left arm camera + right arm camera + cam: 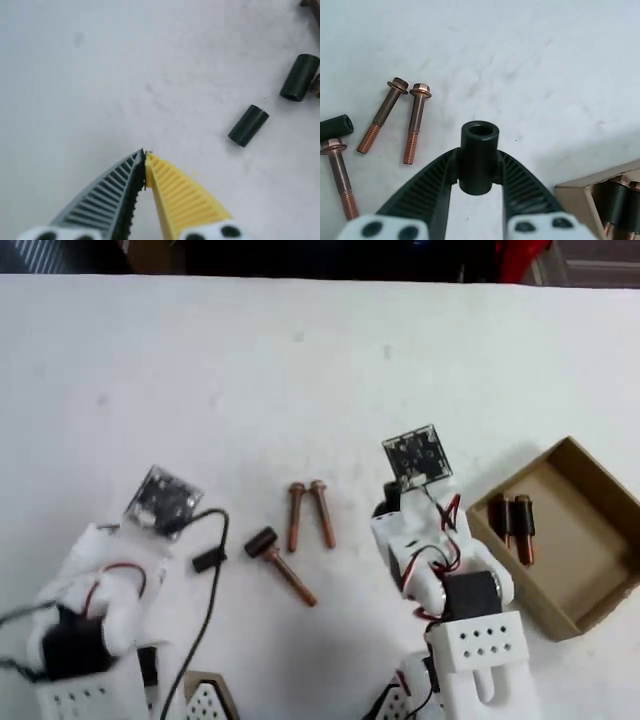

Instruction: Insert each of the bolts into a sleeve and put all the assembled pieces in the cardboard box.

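Toward the worktop's [300, 360] front edge, right pincer [479, 162] grips a black sleeve [479, 142]; hold its bore steady for a bolt [414, 122]. Left pincer [145, 157] closed, empty.

The white counter [300, 360] has a small scatter of parts near its middle. Two bolts lie side by side, almost parallel, heads toward the far edge: the left bolt [296, 516] and the right bolt [322, 512]. Nearer the arms a third bolt [292, 578] lies slanted, its head up against a black sleeve [261, 542]. A second sleeve [207, 561] lies on its side near that one, farther left. Well apart, at the right edge, sits an open cardboard box [590, 550].
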Robot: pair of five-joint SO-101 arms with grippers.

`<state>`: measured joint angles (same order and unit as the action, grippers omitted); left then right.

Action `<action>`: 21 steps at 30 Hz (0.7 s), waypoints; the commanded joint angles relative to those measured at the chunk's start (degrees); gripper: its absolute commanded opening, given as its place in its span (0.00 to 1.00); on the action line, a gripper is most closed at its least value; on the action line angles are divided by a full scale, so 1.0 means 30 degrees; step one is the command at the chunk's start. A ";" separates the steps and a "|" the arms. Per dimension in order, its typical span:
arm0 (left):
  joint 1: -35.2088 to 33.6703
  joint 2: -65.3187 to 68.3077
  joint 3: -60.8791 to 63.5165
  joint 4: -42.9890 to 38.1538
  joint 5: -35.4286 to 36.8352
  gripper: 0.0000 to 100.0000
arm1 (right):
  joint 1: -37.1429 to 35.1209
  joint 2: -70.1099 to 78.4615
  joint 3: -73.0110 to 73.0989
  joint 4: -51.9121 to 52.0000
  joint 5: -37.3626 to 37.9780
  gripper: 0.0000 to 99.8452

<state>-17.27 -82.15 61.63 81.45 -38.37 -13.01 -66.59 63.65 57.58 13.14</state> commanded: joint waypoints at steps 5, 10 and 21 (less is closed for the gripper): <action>0.4264 0.7751 -0.3575 -0.0088 0.3077 0.02 | 0.0103 -0.2242 0.0703 -0.0689 0.0234 0.02; 0.6227 1.1092 -0.5187 -0.0088 0.4864 0.02 | 0.0103 -0.4352 0.2579 -0.2125 0.0234 0.02; 0.9421 2.0381 -1.0081 -0.0088 1.1194 0.02 | 0.0103 -0.8308 0.5187 -0.2505 0.0264 0.02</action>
<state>7.52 -29.67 39.03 81.45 -12.18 -13.19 -88.57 79.12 51.43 13.23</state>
